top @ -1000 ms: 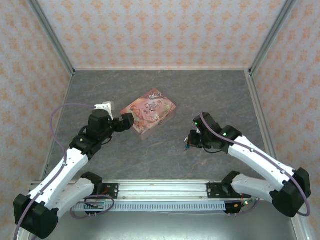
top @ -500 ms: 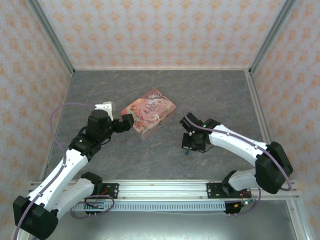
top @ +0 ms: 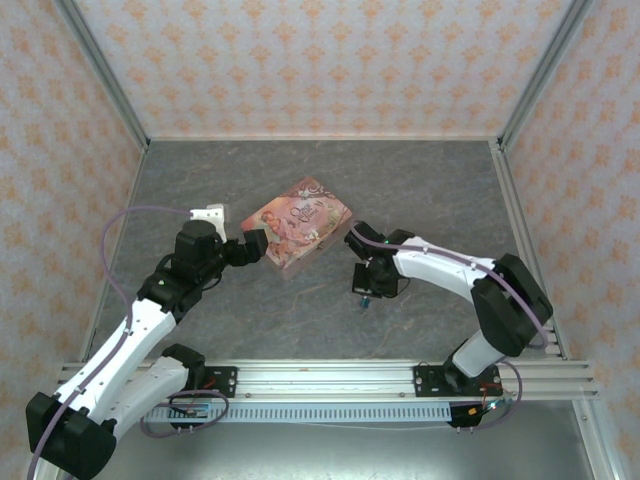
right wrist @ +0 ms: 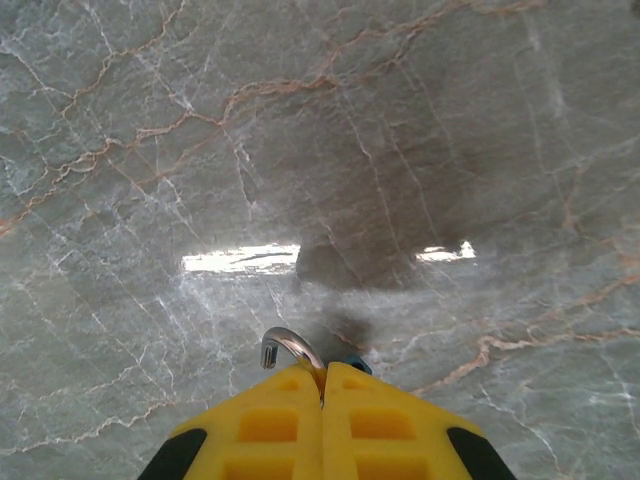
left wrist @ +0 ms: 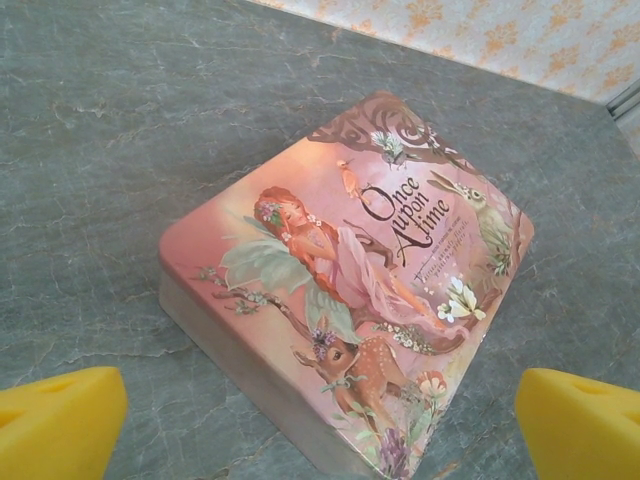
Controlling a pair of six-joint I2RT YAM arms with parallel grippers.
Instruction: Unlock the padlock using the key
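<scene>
Right end effector [top: 365, 288]: lowered over the grey marble tabletop [top: 420, 190], in front of and to the right of the tin [top: 300, 225] and apart from it. In the wrist view, the right end effector [right wrist: 322, 385] has its yellow fingers [right wrist: 270, 420] pressed together with no gap, clamped on the padlock [right wrist: 290, 347]. A curved silver shackle sticks out from between the tips, with a small blue part just beside it on the right. From above, the padlock [top: 366, 299] shows as a tiny blue-and-dark speck at the tip of the fingers. Whether it touches the tabletop [right wrist: 400, 150] cannot be told.

Left end effector [top: 255, 247]: sits at the tin's near-left side. In the wrist view, the left end effector [left wrist: 320, 450] is spread wide and holds nothing. One of its yellow fingers [left wrist: 60, 425] shows in each lower corner, with the tin [left wrist: 350, 250] ahead between them and untouched.

Tin: pink, lid shut and printed "Once Upon a Time". It lies flat near mid-tabletop, turned at an angle to the edges.
</scene>
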